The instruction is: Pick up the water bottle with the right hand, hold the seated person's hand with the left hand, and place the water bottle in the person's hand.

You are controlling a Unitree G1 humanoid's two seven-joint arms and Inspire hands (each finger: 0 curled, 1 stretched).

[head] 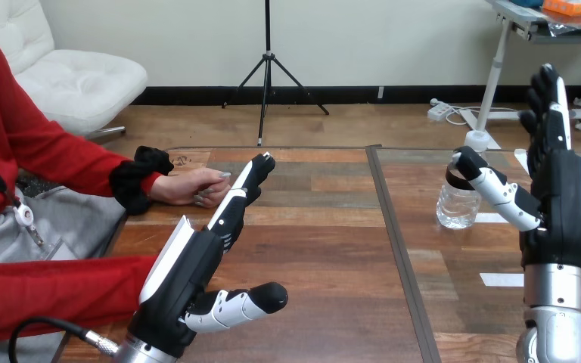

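Note:
A clear water bottle (460, 189) with a white cap stands upright on the table at the right. My right hand (560, 197) is raised just right of it, fingers straight and pointing up, thumb reaching toward the bottle's neck; it is open. My left hand (197, 265) stretches forward at the left, fingers straight and thumb held out to the right. Its fingertips (257, 168) are well above the table, to the right of the person's hand (197, 187), which rests loosely curled on the table's left edge. They do not touch.
The wooden table (318, 227) has a dark seam running front to back down its middle. White tape marks (499, 279) lie on its right part near my right arm. The person's other red-sleeved forearm (53, 291) lies along the near left edge.

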